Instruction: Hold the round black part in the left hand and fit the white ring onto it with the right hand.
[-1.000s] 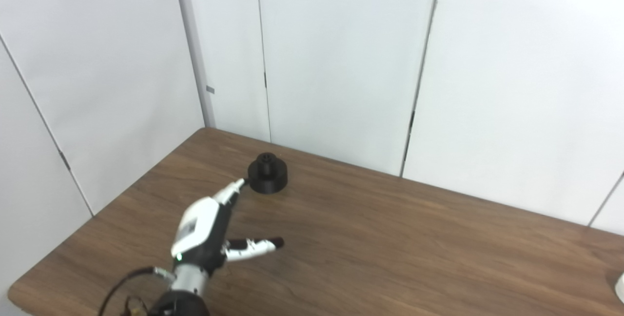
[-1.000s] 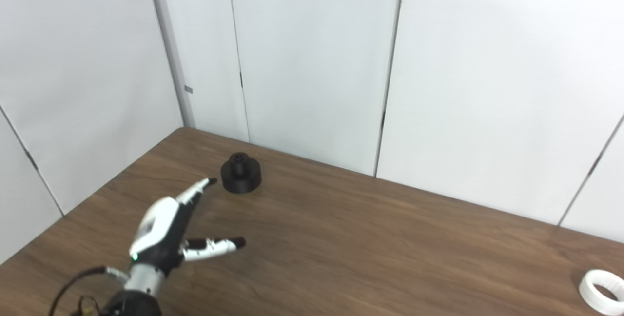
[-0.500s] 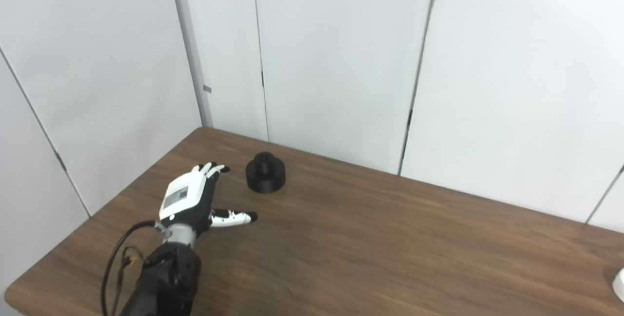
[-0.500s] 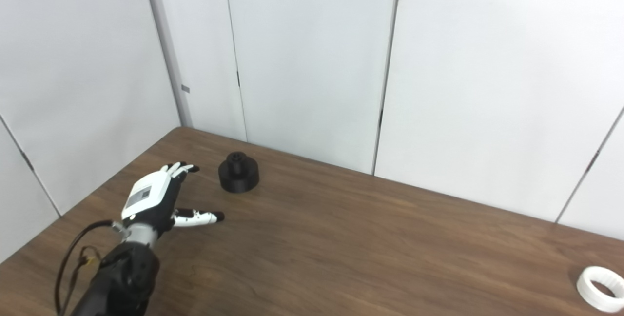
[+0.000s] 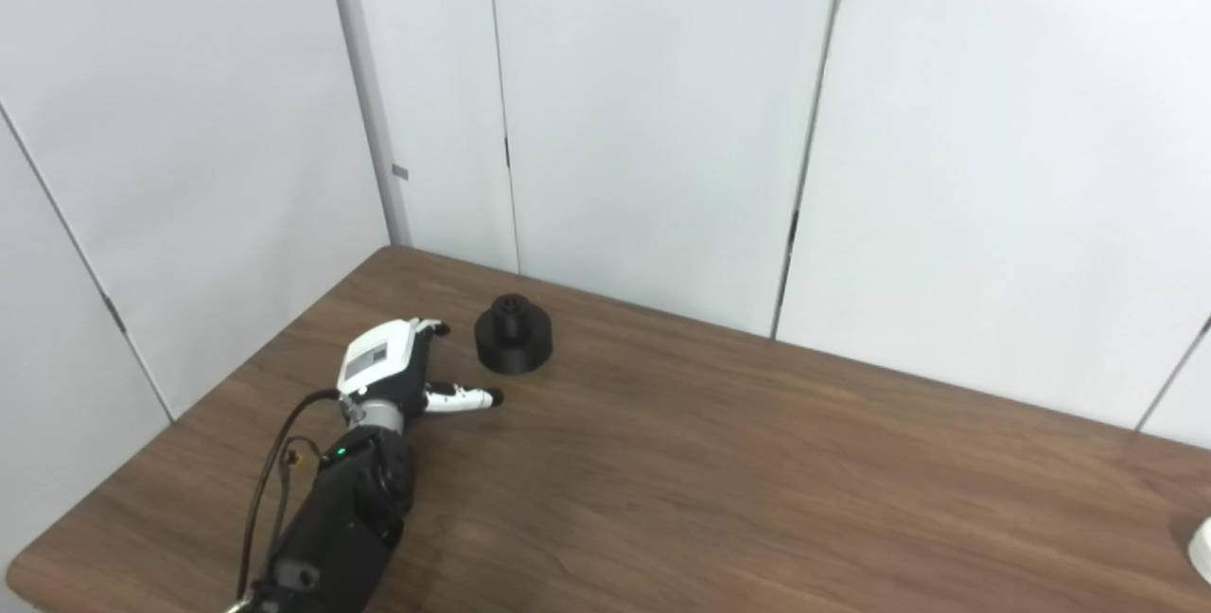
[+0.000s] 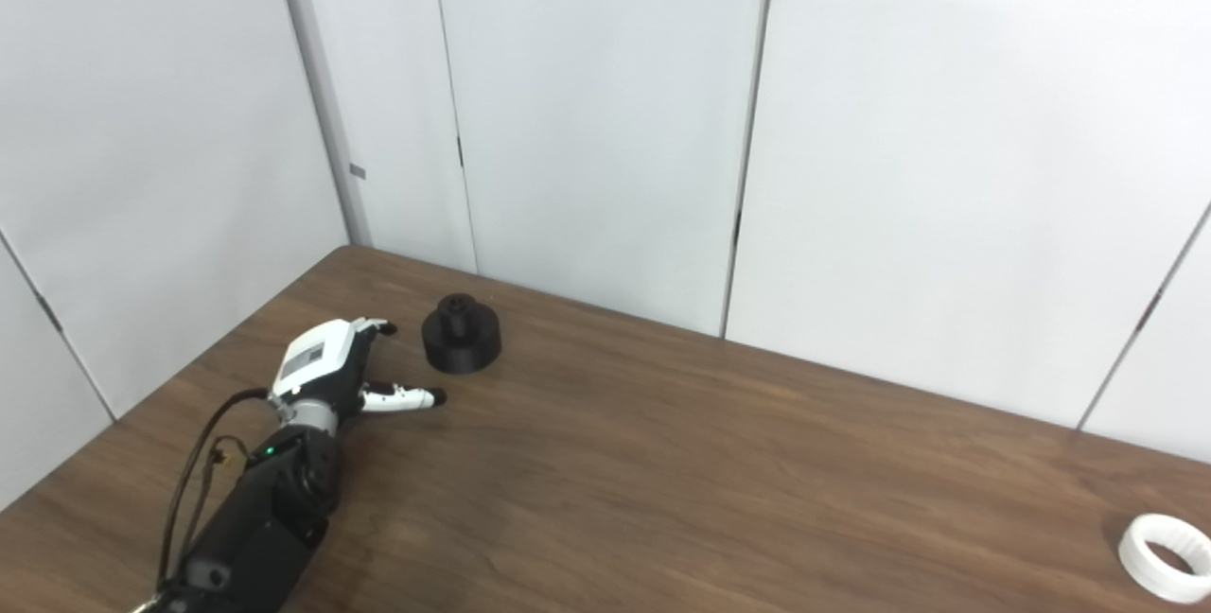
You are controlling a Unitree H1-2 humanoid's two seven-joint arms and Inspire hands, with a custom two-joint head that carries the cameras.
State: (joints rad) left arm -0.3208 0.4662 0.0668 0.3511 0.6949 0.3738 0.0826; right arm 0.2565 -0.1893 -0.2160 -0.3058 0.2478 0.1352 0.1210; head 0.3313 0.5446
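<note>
The round black part (image 5: 513,345) stands upright on the brown table (image 5: 738,462), near its far left corner; it also shows in the right eye view (image 6: 461,345). My left hand (image 5: 393,374) is open and empty, low over the table just left of the part, fingers pointing toward it and thumb (image 5: 464,397) stretched out to the right. A small gap separates the hand from the part. The white ring (image 6: 1164,558) lies flat at the table's near right edge. My right hand is out of view.
White wall panels (image 5: 662,121) stand close behind the table's far edge and along its left side. My left forearm (image 5: 331,528) with a black cable lies over the table's near left corner.
My left hand has moved forward and down toward the black part and turned back-upward. The view has shifted slightly. The part and ring have not moved.
</note>
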